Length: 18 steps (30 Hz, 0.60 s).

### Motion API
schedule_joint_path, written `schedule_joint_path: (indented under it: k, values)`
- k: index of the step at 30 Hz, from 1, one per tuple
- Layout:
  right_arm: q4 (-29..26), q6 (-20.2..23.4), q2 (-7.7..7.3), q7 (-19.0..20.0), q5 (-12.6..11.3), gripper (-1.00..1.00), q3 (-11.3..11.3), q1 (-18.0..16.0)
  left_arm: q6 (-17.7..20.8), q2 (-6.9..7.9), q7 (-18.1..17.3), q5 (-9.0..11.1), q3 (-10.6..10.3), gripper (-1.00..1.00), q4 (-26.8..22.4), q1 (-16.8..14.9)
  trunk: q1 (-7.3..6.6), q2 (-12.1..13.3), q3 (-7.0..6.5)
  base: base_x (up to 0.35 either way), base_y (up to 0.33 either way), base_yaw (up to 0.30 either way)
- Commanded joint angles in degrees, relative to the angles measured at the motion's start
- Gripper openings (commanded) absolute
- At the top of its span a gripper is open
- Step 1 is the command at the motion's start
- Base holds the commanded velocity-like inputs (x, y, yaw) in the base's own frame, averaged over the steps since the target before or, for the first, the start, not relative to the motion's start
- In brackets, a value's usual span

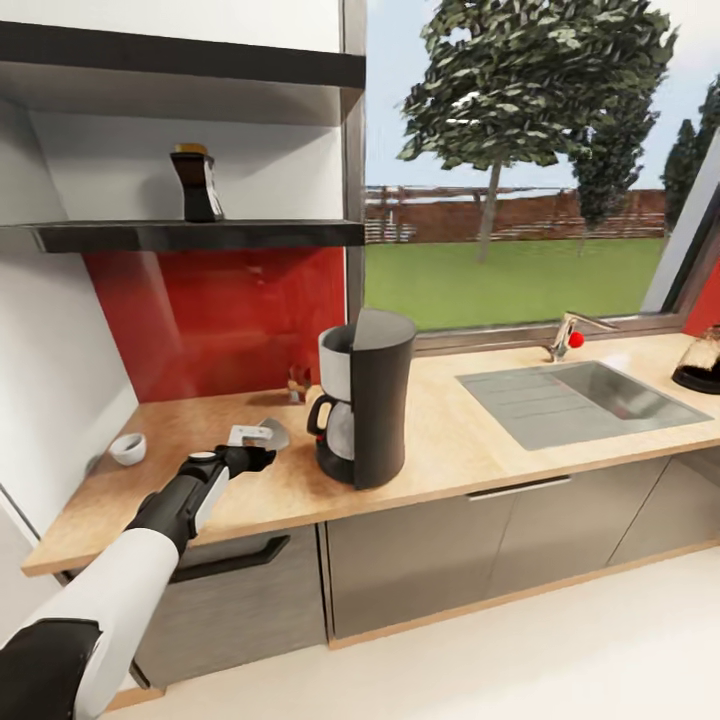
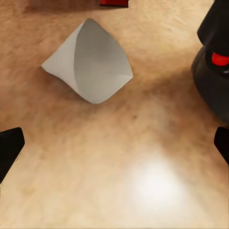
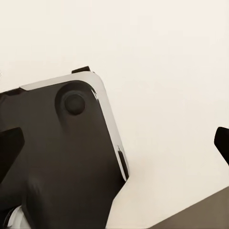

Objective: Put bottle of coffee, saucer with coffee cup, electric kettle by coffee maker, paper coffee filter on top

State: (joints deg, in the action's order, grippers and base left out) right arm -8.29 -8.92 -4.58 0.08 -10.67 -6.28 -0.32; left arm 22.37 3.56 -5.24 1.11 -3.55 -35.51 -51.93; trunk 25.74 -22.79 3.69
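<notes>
At the left end of the long light wood-grain kitchen countertop (image 1: 450, 440), near the white side wall, sits a small white round coffee cup (image 1: 127, 448). No saucer can be made out under it.

Above, on the lower of two thin black floating kitchen shelf boards (image 1: 190, 235), stands the small dark bottle of coffee (image 1: 197, 184) with an orange-tan cap, upright, in front of the white wall panel.

The white left arm reaches over the front edge of the countertop. The left gripper (image 1: 262, 455) hovers above the wood surface with its jaws released and nothing between them; in the left wrist view both black fingertips (image 2: 10, 149) are spread wide over bare wood. Just beyond the gripper lies a light grey cone-shaped paper coffee filter (image 2: 90, 62) on its side, apart from the fingertips, between the gripper and the red backsplash (image 1: 220, 310).

To the right of the filter stands the tall black cylindrical coffee maker (image 1: 365, 400) with a grey upper front and a small glass carafe, upright, near the front edge.

Further right, a grey sink (image 1: 575, 400) with a metal tap is set into the countertop under the window. At the far right end, a rounded glass electric kettle (image 1: 702, 362) on a black base is partly cut off by the frame.

The right gripper (image 3: 114, 152) hangs over a pale floor beside a dark robot part, jaws spread, empty.
</notes>
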Motion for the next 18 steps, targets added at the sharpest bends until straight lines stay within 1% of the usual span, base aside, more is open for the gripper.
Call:
schedule_joint_path:
  k: [1,3,5,7,12,16,18]
  values:
    - [0.0,-0.2,0.01,0.0,-0.4,1.00,0.0,0.0,0.3,0.17,0.0,0.1,-0.2,1.00,-0.1,0.0,0.05,-0.1,0.12,0.084,0.000,-0.013]
    - [0.0,-0.2,0.01,0.0,-0.4,1.00,0.0,0.0,0.3,0.39,0.5,0.1,-0.2,1.00,-0.1,0.0,0.05,-0.1,0.12,0.044,0.000,-0.007]
    - [-0.2,-0.2,0.67,-0.1,-0.1,1.00,0.1,-0.3,0.7,1.01,0.4,0.0,-0.2,1.00,0.4,0.6,0.05,-0.1,0.13,0.239,0.007,0.000]
    - [-0.2,-0.2,1.24,-0.1,-0.1,1.00,0.1,-0.3,0.7,0.98,0.4,0.0,-0.2,1.00,0.5,1.0,0.05,-0.1,0.13,0.263,0.033,0.000]
    - [-0.2,-0.3,1.19,0.0,-0.1,1.00,0.1,-0.3,0.7,0.77,0.6,-0.1,-0.4,1.00,0.8,2.4,0.05,-0.1,0.13,0.255,0.098,0.000]
    - [-0.2,-0.2,1.16,0.0,-0.1,1.00,0.1,-0.3,0.6,0.75,0.7,-0.1,-0.5,1.00,0.9,3.7,0.05,-0.1,0.13,0.083,0.032,0.000]
    - [-0.2,-0.2,1.16,0.0,-0.1,1.00,0.1,-0.3,0.6,0.75,0.7,-0.1,-0.5,1.00,0.9,3.9,0.05,-0.1,0.13,0.025,0.010,0.000]
